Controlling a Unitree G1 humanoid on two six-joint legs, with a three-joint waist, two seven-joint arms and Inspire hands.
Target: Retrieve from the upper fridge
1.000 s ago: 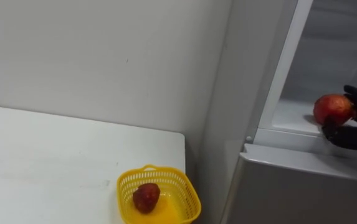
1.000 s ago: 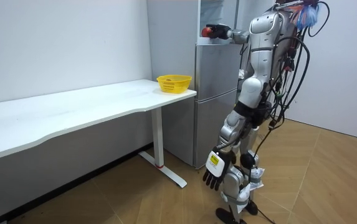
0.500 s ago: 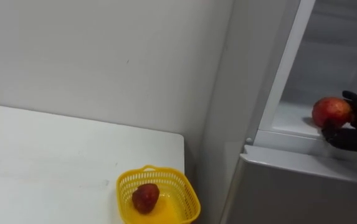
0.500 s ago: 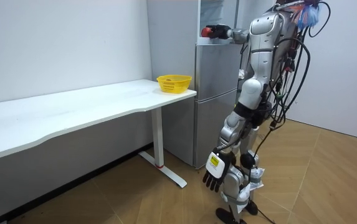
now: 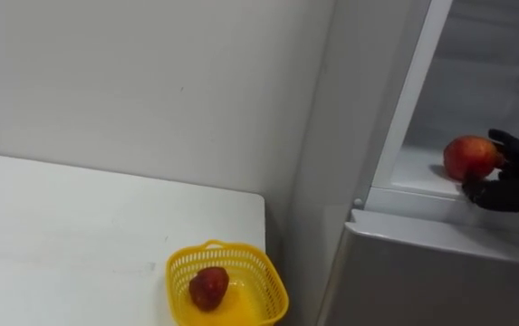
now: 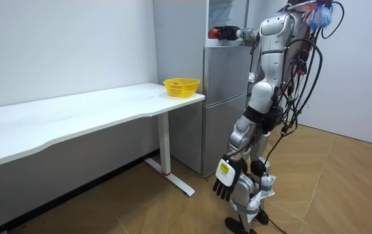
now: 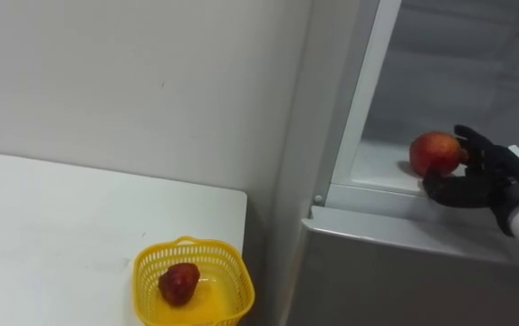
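– Where the upper compartment of the fridge [image 5: 422, 276] stands open, what lies at its front edge?

– A red apple [image 5: 468, 157], resting on the compartment's pale floor just behind the sill. The right hand [image 5: 510, 178] reaches in from the right side of the eye views. Its dark fingers curl round the apple's right side, the thumb lies below and in front, and the hand has not yet closed on the fruit.

– And the other hand?

– The left hand [image 6: 224, 182] shows in the room view, hanging beside the thigh with its fingers relaxed and holding nothing.

– What lies outside the fridge?

– A white table [image 5: 60, 235] stands to the left of the fridge, its end close to the fridge's side. A yellow basket [image 5: 241, 251] stands near the table's corner, well apart from the apple and lower than it. One dark red fruit [image 5: 208, 287] lies inside it. A plain white wall [image 5: 150, 81] runs behind the table.

– How does the robot stand?

– Upright on the wooden floor [image 6: 341, 188], facing the fridge, with its right arm raised level to the upper compartment.
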